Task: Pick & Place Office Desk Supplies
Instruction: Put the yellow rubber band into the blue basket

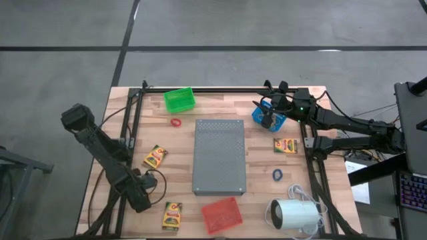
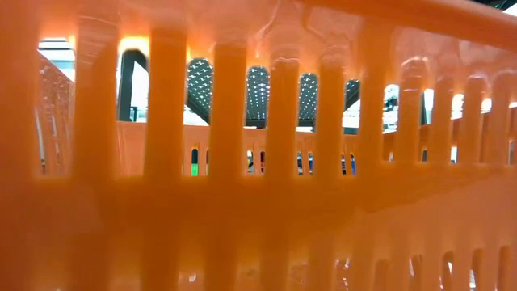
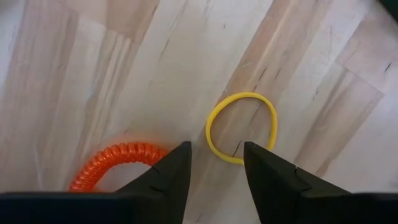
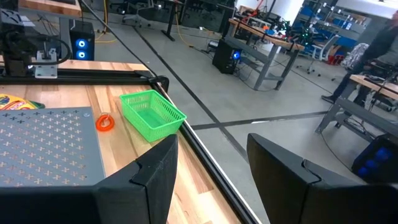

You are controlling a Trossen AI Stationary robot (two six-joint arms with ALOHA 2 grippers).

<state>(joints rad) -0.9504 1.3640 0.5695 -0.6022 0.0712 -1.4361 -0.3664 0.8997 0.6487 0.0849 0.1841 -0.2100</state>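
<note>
My left gripper (image 3: 217,152) is open near the table's near left corner (image 1: 140,197), pointing down. A thin yellow rubber band (image 3: 241,127) lies flat on the wood just beyond its fingertips, with an orange coiled ring (image 3: 115,163) beside it. My right gripper (image 4: 211,146) is open and empty above the blue basket (image 1: 267,117) at the far right. Three yellow crayon boxes lie flat on the table (image 1: 155,156), (image 1: 172,215), (image 1: 285,145). A red ring (image 1: 175,123) and a blue ring (image 1: 277,175) lie on the wood.
The grey perforated slab (image 1: 219,155) fills the table's middle. A green basket (image 1: 179,99) stands at the far edge, and a red basket (image 1: 221,215) at the near edge blocks the low view (image 2: 258,162). The white cylinder with a cord (image 1: 293,215) is near right.
</note>
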